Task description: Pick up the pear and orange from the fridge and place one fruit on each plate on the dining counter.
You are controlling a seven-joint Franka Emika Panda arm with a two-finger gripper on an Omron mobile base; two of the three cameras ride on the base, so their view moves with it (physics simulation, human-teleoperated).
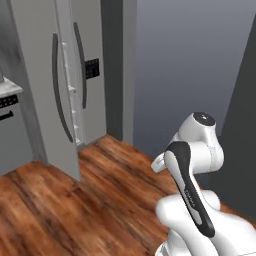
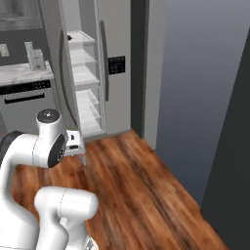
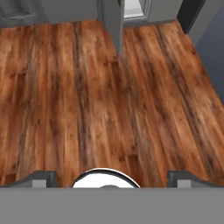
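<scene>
The pear and orange I can't make out from here; a small dark speck sits on an upper fridge [image 2: 88, 73] shelf, too small to name. My gripper [image 3: 112, 177] hangs empty over the wood floor [image 3: 87, 96], jaws wide apart, near the open left fridge door [image 1: 50, 90]. I judge this the approach step. Next I need to close on the shelves and raise the hand.

Both base cams sit behind the arm, facing forward-down; shared: tall grey double-door fridge [image 1: 75, 80] [image 2: 97, 68] at 11 o'clock, brown wood plank floor [image 1: 75, 210] [image 2: 146, 190]. Right cam sees into its open left door. Hand cam points down, near that floor [image 3: 109, 96].
</scene>
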